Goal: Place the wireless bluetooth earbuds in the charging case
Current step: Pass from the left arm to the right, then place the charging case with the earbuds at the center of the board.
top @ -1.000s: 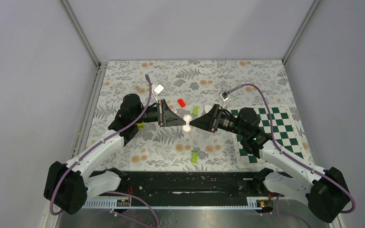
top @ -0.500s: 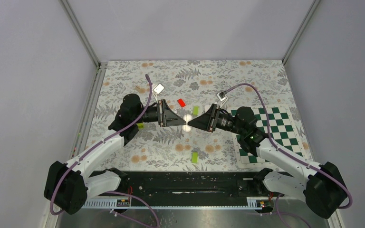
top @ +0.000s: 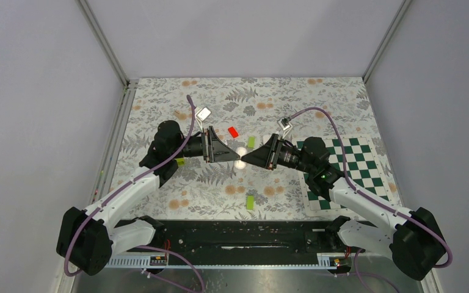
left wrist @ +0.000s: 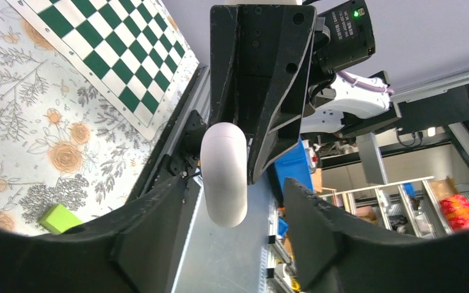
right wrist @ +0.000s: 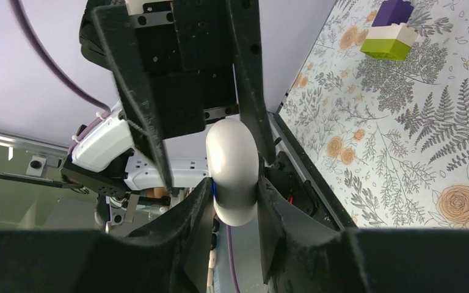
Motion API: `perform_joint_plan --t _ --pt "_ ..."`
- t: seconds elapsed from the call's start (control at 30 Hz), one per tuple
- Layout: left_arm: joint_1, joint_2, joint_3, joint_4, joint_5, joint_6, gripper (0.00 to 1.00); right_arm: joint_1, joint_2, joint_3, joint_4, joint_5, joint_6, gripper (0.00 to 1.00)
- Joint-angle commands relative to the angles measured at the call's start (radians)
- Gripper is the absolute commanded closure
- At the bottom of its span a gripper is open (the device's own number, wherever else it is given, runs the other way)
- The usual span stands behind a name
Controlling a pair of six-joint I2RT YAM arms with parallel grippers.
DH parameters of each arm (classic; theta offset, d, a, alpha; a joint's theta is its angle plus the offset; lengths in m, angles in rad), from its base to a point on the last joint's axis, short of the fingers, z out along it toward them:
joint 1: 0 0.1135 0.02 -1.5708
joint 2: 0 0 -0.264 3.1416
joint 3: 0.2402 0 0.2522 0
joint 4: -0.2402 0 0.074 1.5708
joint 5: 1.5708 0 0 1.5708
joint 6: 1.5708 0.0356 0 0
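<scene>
The white charging case (top: 240, 157) hangs above the table's middle, between the two gripper tips. My right gripper (top: 246, 160) is shut on it; in the right wrist view both fingers press the sides of the case (right wrist: 233, 171). My left gripper (top: 234, 157) faces it from the left. In the left wrist view its jaws (left wrist: 233, 186) are open and stand clear on both sides of the case (left wrist: 224, 174). The right gripper's fingers (left wrist: 262, 91) reach in from the right. No earbuds show in any view.
A red block (top: 233, 131) and a green block (top: 251, 141) lie just behind the grippers. Another green block (top: 250, 202) lies nearer the bases. A green-white chessboard mat (top: 354, 177) lies at the right. A purple, white and green block stack (right wrist: 391, 30) stands by the left arm.
The right arm has shifted slightly left, bringing the case closer in between the left jaws. The left arm has barely moved.
</scene>
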Motion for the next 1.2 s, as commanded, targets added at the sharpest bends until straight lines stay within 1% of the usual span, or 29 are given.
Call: perform_joint_plan --t 0.0,0.07,0.1,0.13,0.17,0.23,0.3,0.33,0.37,0.43,0.47,0.53,0.6,0.67,0.77,0.87,0.97,1.07,1.17 --pt "-0.001 -0.008 0.053 0.053 -0.001 -0.002 0.29 0.009 -0.007 0.024 0.019 0.021 -0.009 0.96" --pt "-0.001 -0.01 0.057 0.029 -0.007 0.006 0.16 0.009 -0.003 0.022 0.015 0.027 -0.01 0.97" --pt "-0.002 -0.011 0.064 0.014 -0.004 0.017 0.07 0.009 -0.004 0.02 0.015 0.031 -0.012 0.97" --pt "-0.002 -0.011 0.076 -0.02 0.001 0.035 0.03 0.009 -0.007 0.018 0.011 0.036 -0.019 0.97" --pt "-0.001 -0.013 0.096 -0.079 -0.001 0.089 0.01 0.008 -0.016 0.019 -0.006 0.044 -0.027 0.97" --pt "0.004 -0.021 0.171 -0.294 -0.043 0.229 0.01 0.008 -0.042 0.025 -0.082 0.08 -0.071 0.97" --pt "0.011 -0.038 0.275 -0.511 -0.135 0.373 0.01 0.006 -0.073 0.05 -0.243 0.157 -0.137 0.97" --pt "0.018 -0.05 0.316 -0.598 -0.188 0.424 0.01 0.007 -0.088 0.073 -0.343 0.24 -0.173 0.98" --pt "0.026 -0.062 0.345 -0.659 -0.244 0.455 0.01 0.006 -0.102 0.095 -0.436 0.306 -0.215 0.98" --pt "0.031 -0.105 0.377 -0.736 -0.414 0.453 0.01 0.006 -0.126 0.131 -0.565 0.436 -0.292 0.98" --pt "0.033 -0.136 0.374 -0.739 -0.47 0.451 0.01 0.0 -0.131 0.157 -0.649 0.502 -0.324 0.99" --pt "0.032 -0.196 0.345 -0.712 -0.536 0.451 0.01 -0.036 -0.123 0.193 -0.758 0.594 -0.36 1.0" --pt "0.032 -0.25 0.301 -0.674 -0.589 0.451 0.01 -0.099 -0.103 0.2 -0.791 0.606 -0.364 1.0" --pt "0.032 -0.296 0.243 -0.628 -0.62 0.436 0.01 -0.171 -0.078 0.189 -0.772 0.573 -0.354 1.0" --pt "0.032 -0.336 0.173 -0.572 -0.64 0.401 0.01 -0.273 -0.009 0.176 -0.711 0.475 -0.334 1.0" --pt "0.032 -0.354 0.131 -0.551 -0.641 0.375 0.01 -0.37 0.098 0.176 -0.642 0.422 -0.324 1.0" --pt "0.032 -0.362 0.11 -0.548 -0.657 0.359 0.01 -0.453 0.221 0.215 -0.601 0.39 -0.311 1.0" --pt "0.032 -0.336 0.13 -0.6 -0.654 0.36 0.01 -0.505 0.355 0.283 -0.512 0.324 -0.268 1.0" --pt "0.032 -0.297 0.136 -0.632 -0.619 0.359 0.01 -0.515 0.481 0.368 -0.519 0.348 -0.282 1.0"
